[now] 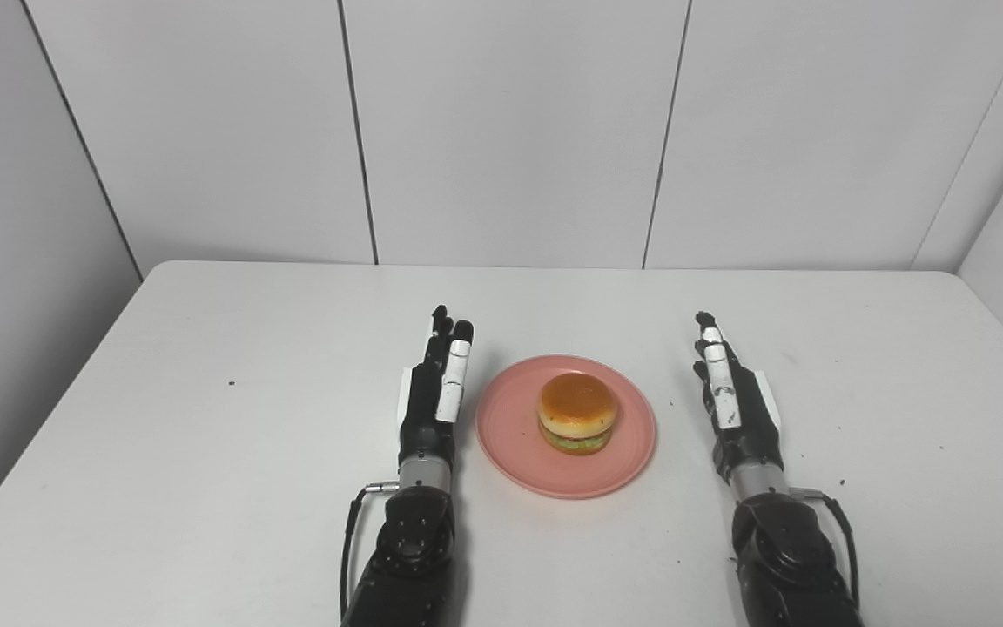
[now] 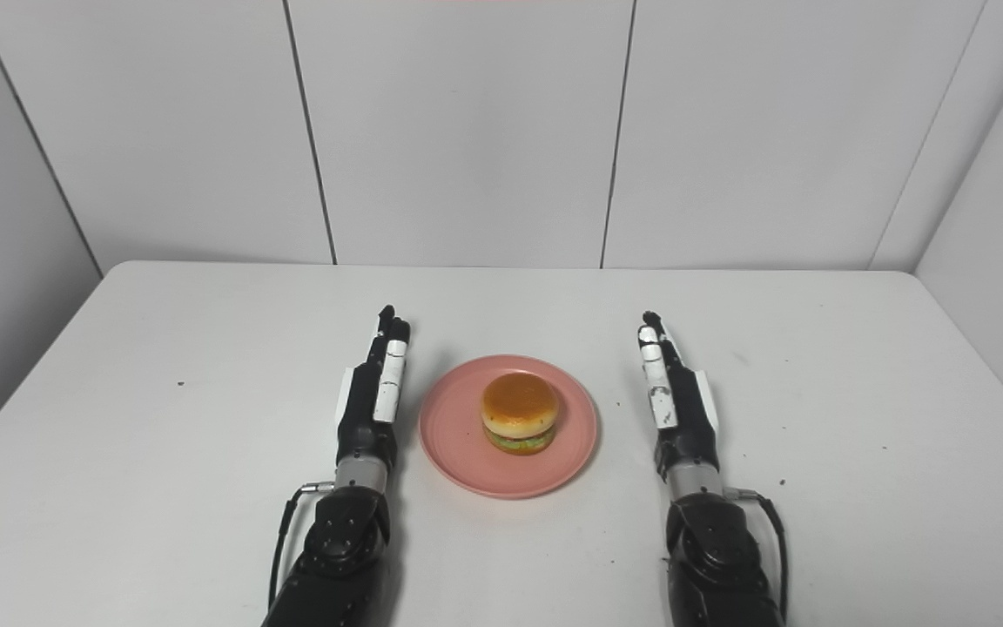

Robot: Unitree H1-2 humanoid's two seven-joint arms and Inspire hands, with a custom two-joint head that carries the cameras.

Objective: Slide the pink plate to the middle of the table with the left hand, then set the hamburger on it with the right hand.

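The hamburger [image 1: 577, 413] is sitting on the pink plate [image 1: 510, 435]; the left hand [image 1: 434, 392] at nine o'clock and the right hand [image 1: 732, 396] at three are lying open, holding nothing, on the white table [image 1: 205, 418].

Pink plate [image 1: 566, 425]: round, shallow, flat on white table [image 1: 205, 392], near middle, closer to front edge. Hamburger [image 1: 577, 413]: golden bun, green lettuce and pale layer showing at side, upright, resting at plate centre, rim bare all round.
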